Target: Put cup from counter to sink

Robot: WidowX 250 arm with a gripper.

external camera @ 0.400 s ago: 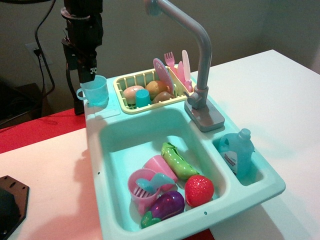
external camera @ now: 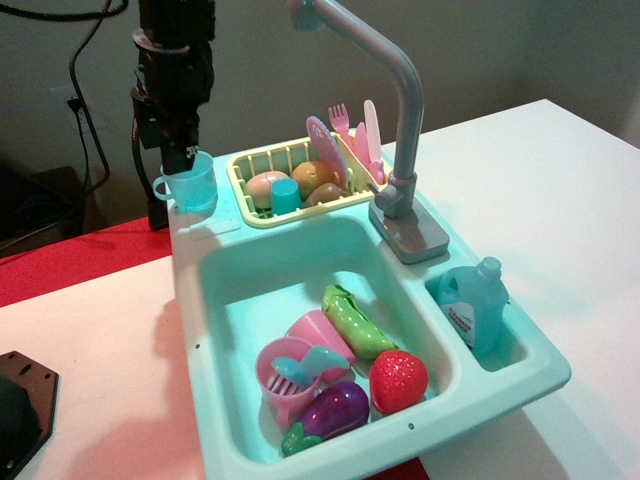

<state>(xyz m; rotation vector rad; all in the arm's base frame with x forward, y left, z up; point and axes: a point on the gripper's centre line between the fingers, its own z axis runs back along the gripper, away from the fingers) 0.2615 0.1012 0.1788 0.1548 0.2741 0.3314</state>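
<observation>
The light-blue cup (external camera: pixel 192 183) stands upright on the mint counter ledge (external camera: pixel 218 224) at the sink unit's back left corner, its loop handle pointing left. My black gripper (external camera: pixel 170 185) hangs straight over the cup's left side with its jaws apart. One finger (external camera: pixel 181 155) reaches the cup's rim and the other (external camera: pixel 156 205) cannot be made out. The jaws do not look closed on the cup. The deep mint sink (external camera: pixel 232 292) lies in front of the cup.
The sink holds a pink cup with a blue spoon (external camera: pixel 288 375), a green pea pod (external camera: pixel 352 318), a strawberry (external camera: pixel 398 380) and an eggplant (external camera: pixel 335 410). The yellow dish rack (external camera: pixel 300 182), the grey faucet (external camera: pixel 400 120) and a blue bottle (external camera: pixel 472 308) stand to the right.
My gripper has shifted slightly down, so one finger now meets the cup's rim. The cup has not moved.
</observation>
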